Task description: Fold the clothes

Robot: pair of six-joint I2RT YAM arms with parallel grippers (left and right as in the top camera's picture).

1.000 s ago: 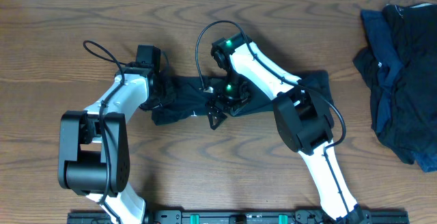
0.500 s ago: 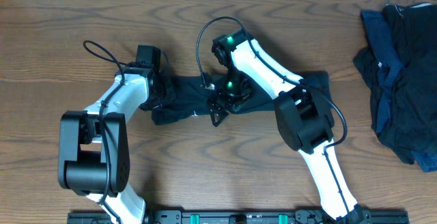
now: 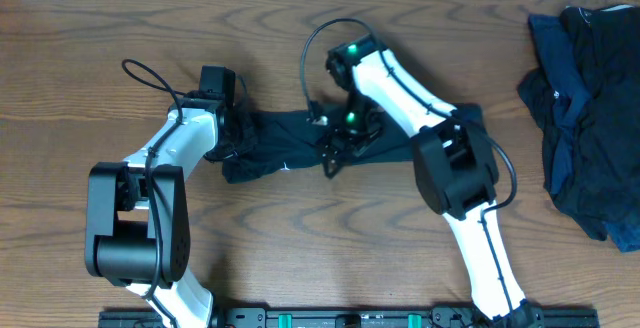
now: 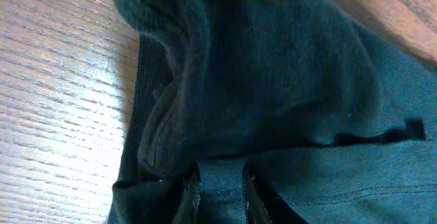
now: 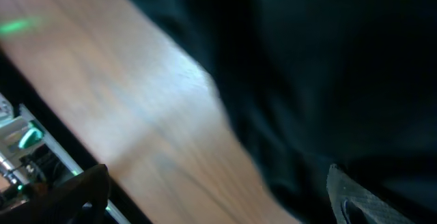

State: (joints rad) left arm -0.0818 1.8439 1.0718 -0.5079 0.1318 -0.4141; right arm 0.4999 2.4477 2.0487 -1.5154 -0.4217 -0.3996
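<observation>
The brown wooden table point(image 3: 100, 28) carries a crumpled dark garment point(image 3: 270, 143) near its middle. At three o'clock, well apart, a pile of dark blue and black clothes point(image 3: 585, 118) lies at the table edge.

Blurred dark garment point(image 5: 328, 60) lies on wooden table point(image 5: 136, 108).

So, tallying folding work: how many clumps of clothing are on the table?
2: a dark garment at the centre; a navy-and-black pile at the right edge, maybe hiding several pieces.
</observation>
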